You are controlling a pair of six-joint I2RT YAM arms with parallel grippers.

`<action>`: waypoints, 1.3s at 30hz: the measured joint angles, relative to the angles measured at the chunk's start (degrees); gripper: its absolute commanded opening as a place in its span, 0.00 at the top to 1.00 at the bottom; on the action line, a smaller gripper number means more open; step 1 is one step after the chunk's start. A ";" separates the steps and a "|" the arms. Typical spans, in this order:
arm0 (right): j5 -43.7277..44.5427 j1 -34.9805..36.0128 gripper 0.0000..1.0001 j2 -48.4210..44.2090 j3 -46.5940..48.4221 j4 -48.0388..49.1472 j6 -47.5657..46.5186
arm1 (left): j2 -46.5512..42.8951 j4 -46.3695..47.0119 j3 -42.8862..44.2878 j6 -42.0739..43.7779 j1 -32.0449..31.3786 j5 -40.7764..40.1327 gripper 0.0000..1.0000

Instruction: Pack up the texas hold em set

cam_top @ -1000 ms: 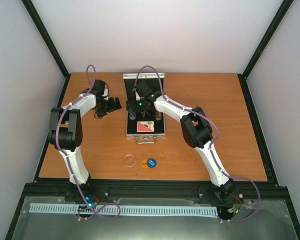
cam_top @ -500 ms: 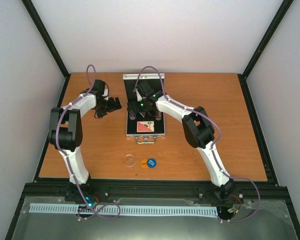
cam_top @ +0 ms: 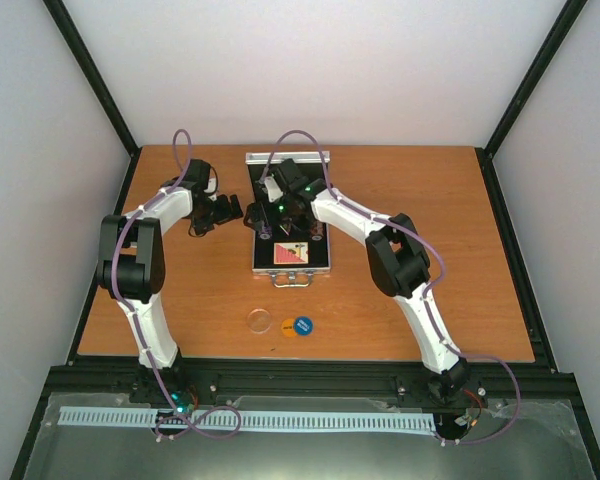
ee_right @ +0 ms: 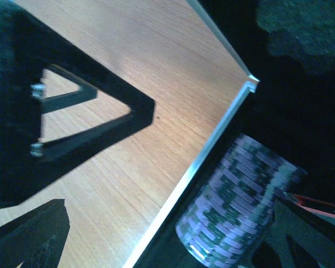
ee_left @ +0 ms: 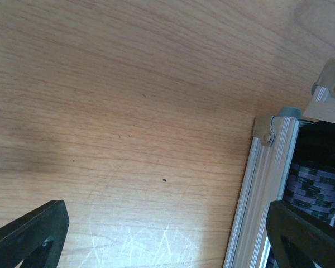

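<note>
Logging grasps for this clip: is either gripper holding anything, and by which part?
Nothing. The left gripper is open beside the case; the right gripper is open above the chips, not gripping them.

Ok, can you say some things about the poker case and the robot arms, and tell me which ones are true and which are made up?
1. The silver case is open. True.
2. The blue disc is inside the case. False: it lies on the table in front of the case, next to the orange disc.
3. The left arm's fingers hold a chip. False: they are spread apart over bare wood beside the case, with nothing between them.
4. The right arm's fingers hang over the case. True.
5. A purple and black chip stack sits in the case. True.
</note>
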 measured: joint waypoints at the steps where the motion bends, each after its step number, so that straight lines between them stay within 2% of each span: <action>1: -0.48 0.04 0.00 0.00 0.35 -0.09 -0.02 | 0.02 0.00 0.00 0.00 0.00 0.00 0.00; 12: -3.63 0.04 0.00 4.37 7.10 -2.60 -0.87 | 0.74 0.15 0.26 -0.04 0.24 -0.37 0.00; 24: 9.49 0.28 0.00 5.49 7.28 -8.85 -1.86 | 0.85 -0.09 0.68 0.00 0.04 -0.61 0.00; 39: 10.47 0.17 0.00 4.74 5.92 -8.85 -5.16 | 1.40 -0.15 0.98 0.00 0.04 -0.26 0.00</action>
